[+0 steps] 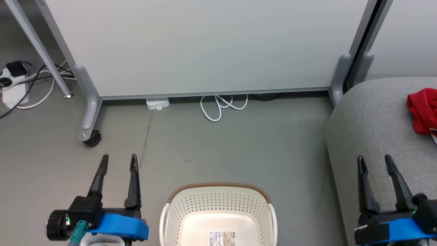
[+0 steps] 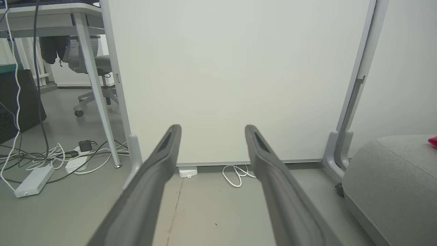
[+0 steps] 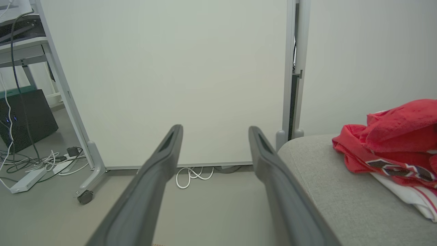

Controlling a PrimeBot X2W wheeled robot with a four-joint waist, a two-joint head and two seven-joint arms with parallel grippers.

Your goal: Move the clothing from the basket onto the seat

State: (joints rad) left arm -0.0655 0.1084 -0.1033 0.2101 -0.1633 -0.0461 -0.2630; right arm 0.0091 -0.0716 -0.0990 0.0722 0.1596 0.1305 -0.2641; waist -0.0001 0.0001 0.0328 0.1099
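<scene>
The cream perforated basket [image 1: 218, 208] with its brown rim stands on the floor at the bottom centre of the head view; I see only its bare bottom with a label inside. Red clothing [image 1: 423, 111] lies bunched on the grey seat [image 1: 368, 136] at the right, with white and striped trim showing in the right wrist view [image 3: 392, 150]. My left gripper [image 1: 118, 160] is open over the floor to the left of the basket. My right gripper [image 1: 374, 160] is open above the seat's near edge, well short of the clothing. Both hold nothing.
A pale wheeled partition panel [image 1: 205, 48] spans the back, its caster [image 1: 91, 138] at the left. White cable loops [image 1: 223, 106] lie at its base. Power strips and cables [image 1: 15, 85] sit at the far left, near a desk leg [image 2: 97, 92].
</scene>
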